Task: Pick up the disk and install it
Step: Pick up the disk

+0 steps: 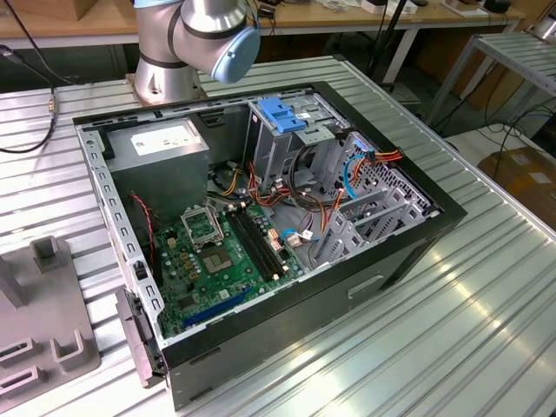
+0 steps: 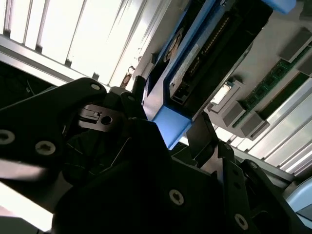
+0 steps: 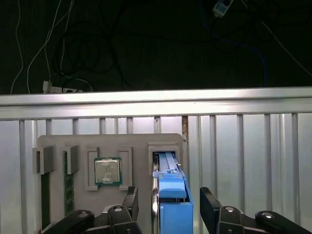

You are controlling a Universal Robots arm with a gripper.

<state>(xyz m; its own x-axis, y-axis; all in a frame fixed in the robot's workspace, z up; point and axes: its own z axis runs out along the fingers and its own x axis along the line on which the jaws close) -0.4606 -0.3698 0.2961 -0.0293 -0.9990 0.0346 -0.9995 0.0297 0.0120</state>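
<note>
Fingers, first wrist view: spread open, one on each side of the disk. A sliver of gap shows on both sides, so nothing is clamped yet. The disk stands on edge in a slot of the grey tray, which offers its two broad faces to the fingers. A processor chip lies in a neighbouring pocket.

Second wrist view: the disk's blue bracket runs between the black fingers.

Exterior view: the open computer case lies on the ribbed tabletop with its drive cage facing upward, apparently to receive the disk. The grey tray lies beside the case, toward the exterior view's left.
</note>
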